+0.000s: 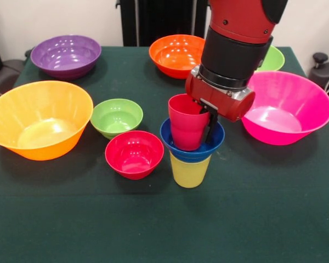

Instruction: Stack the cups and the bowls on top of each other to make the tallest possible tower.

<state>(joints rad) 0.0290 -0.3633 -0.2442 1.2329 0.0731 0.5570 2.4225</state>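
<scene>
On my screen, the tower (190, 147) stands mid-table: yellow cup (189, 171), blue bowl (193, 150), red cup (186, 123) upright. My gripper (208, 125) grasps the red cup's side. The red bowl (134, 154) sits just left, below gripper height.

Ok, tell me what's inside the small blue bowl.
The red cup stands upright in the blue bowl, which sits on the yellow cup. The gripper reaches beside it; the bowl's floor is hidden.
</scene>
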